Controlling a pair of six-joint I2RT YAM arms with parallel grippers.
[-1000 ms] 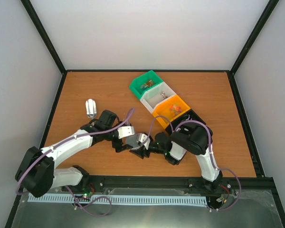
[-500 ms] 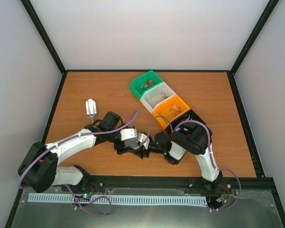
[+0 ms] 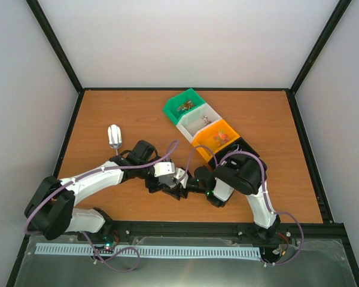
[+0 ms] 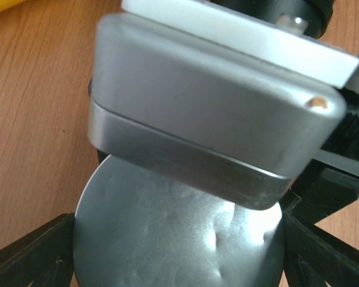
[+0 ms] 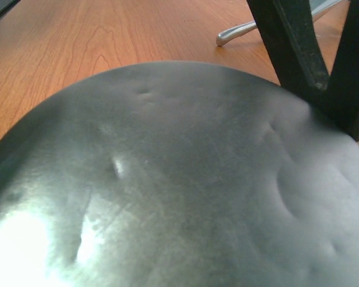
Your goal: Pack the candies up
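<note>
A row of bins (image 3: 187,127) sits upper middle on the table (image 3: 107,107), candies (image 3: 218,137) inside. A scoop (image 3: 114,136) lies further left.

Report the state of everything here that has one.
Green bin, upright, candies inside.
White bin, upright, nearly empty.
Orange bin, upright, candies inside.
Black bin, mostly hidden.
Scoop, lying flat, untouched.
Left tool, straddling metal lid, grip unclear.
Right tool, at the lid, grip unclear.
Metal lid, dented, between the left tool's fingers.

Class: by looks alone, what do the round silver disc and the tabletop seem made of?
Disc: likely thin metal, dull brushed finish; shallow dents and soft glare. Tabletop: wood or wood-look laminate, smooth orange-brown; visible grain, which one unclear.
</note>
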